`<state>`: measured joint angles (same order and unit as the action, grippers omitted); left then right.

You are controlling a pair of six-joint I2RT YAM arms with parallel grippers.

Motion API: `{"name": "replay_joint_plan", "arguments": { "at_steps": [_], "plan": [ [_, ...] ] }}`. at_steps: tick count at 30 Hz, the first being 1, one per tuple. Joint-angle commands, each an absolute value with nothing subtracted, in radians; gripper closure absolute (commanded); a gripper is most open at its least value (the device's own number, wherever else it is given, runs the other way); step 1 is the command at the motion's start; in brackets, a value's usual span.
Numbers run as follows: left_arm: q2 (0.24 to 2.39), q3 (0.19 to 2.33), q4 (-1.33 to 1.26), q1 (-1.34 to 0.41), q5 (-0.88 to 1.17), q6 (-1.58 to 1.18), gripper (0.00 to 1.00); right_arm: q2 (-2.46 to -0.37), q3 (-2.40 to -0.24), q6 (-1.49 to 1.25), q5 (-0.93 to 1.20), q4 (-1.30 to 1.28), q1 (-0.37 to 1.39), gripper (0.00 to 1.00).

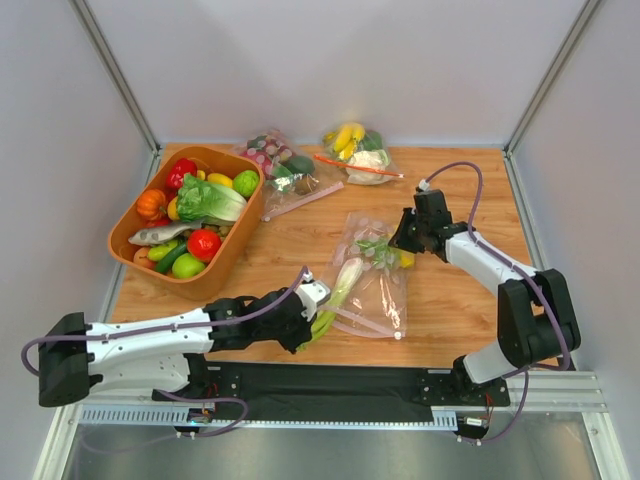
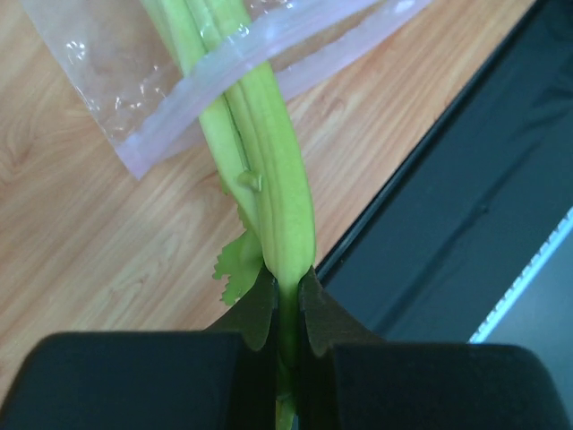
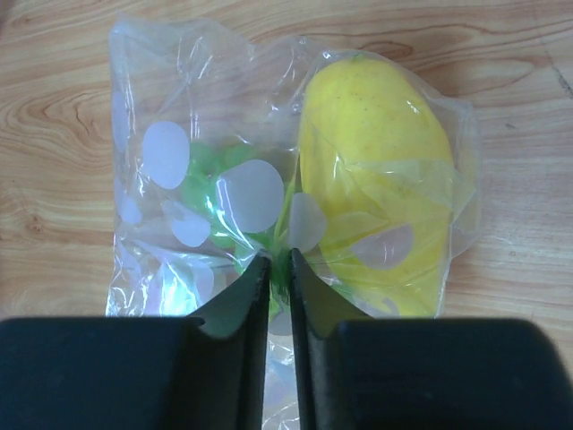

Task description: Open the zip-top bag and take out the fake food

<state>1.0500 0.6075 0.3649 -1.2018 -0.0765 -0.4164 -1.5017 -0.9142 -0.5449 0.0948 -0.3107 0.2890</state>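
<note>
The clear zip-top bag (image 1: pixel 375 285) with pale dots lies on the table's middle, its pink zip strip (image 1: pixel 362 320) at the near end. My left gripper (image 1: pixel 308 322) is shut on the leafy end of the long pale-green stalk (image 1: pixel 340 290), which sticks out of the bag's mouth; the stalk (image 2: pixel 269 170) runs from my left gripper (image 2: pixel 286 282) under the zip strip (image 2: pixel 269 63). My right gripper (image 1: pixel 400 238) is shut on the bag's far end. In the right wrist view my right gripper (image 3: pixel 279 267) pinches the bag's plastic (image 3: pixel 161 179) between the yellow lemon piece (image 3: pixel 376 134) and the green grapes (image 3: pixel 208 170).
An orange basket (image 1: pixel 222 262) of lettuce, tomato and peppers stands at the left. Two other clear bags lie at the back: one with dark grapes (image 1: pixel 280 160), one with banana and cauliflower (image 1: pixel 358 152). A black rail (image 1: pixel 330 385) runs along the near edge.
</note>
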Motion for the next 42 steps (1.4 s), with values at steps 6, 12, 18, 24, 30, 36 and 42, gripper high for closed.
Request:
{"name": "replay_joint_plan", "arguments": {
  "at_steps": [6, 12, 18, 24, 30, 36, 42],
  "plan": [
    [0.948, 0.695, 0.547, -1.201, 0.046, -0.347, 1.0, -1.522, -0.962, -0.512, 0.098, -0.282, 0.281, 0.97],
    [0.876, 0.826, 0.753, -1.198, 0.13, -0.318, 1.0, -1.523, -0.963, -0.505, 0.071, -0.29, 0.275, 1.0],
    [0.795, 0.989, 0.937, -1.151, 0.304, -0.328, 1.0, -1.525, -0.965, -0.499, 0.061, -0.296, 0.265, 1.0],
    [0.741, 1.202, 1.047, -1.106, 0.292, -0.333, 1.0, -1.528, -0.971, -0.494, 0.061, -0.299, 0.262, 1.0],
    [0.747, 1.486, 1.153, -1.1, 0.23, -0.313, 1.0, -1.534, -0.977, -0.489, 0.067, -0.302, 0.262, 1.0],
    [0.746, 1.66, 1.174, -1.1, 0.016, -0.285, 1.0, -1.545, -0.977, -0.495, 0.086, -0.285, 0.262, 1.0],
    [0.741, 1.635, 1.046, -1.1, -0.326, -0.197, 1.0, -1.558, -0.966, -0.503, 0.11, -0.265, 0.262, 1.0]
  ]
}}
